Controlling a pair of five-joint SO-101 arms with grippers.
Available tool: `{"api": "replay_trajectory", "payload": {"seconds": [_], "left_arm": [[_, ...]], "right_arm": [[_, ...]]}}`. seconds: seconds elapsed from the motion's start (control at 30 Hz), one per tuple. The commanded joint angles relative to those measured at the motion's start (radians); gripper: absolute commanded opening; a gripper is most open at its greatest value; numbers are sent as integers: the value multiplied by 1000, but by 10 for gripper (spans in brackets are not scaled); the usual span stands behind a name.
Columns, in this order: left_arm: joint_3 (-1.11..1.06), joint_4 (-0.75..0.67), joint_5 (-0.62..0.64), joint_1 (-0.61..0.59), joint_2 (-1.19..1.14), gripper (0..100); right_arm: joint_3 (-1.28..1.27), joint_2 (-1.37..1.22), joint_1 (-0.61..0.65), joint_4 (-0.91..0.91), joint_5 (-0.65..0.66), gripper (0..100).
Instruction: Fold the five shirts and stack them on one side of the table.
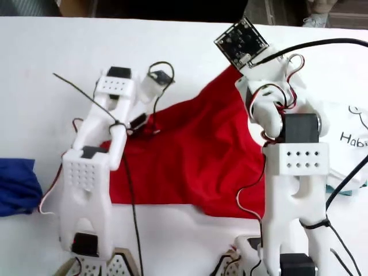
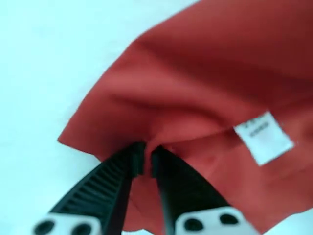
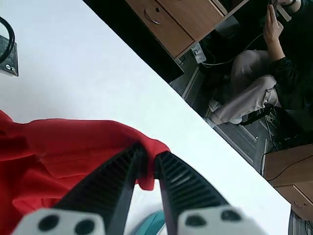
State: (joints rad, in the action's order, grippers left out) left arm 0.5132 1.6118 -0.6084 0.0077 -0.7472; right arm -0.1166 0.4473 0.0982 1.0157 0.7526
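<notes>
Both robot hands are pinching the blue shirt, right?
Not quite. They are pinching the red shirt: the left gripper and the right gripper each clamp its cloth in their wrist views. The blue shirt lies apart at the table edge in the high view.

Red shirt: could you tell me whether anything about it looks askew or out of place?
The red shirt lies rumpled and skewed on the table, one corner pinched in the right arm's jaws, its white label exposed. Nothing looks torn.
</notes>
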Motion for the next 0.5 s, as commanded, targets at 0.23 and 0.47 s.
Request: {"api": "replay_trajectory", "payload": {"seconds": [0.23,0.47], "left_arm": [[217,175,37,-40,296,25],[154,175,49,-101,620,25]], "right_arm": [[155,5,-21,5,-64,21],[333,5,-33,44,-60,21]]}}
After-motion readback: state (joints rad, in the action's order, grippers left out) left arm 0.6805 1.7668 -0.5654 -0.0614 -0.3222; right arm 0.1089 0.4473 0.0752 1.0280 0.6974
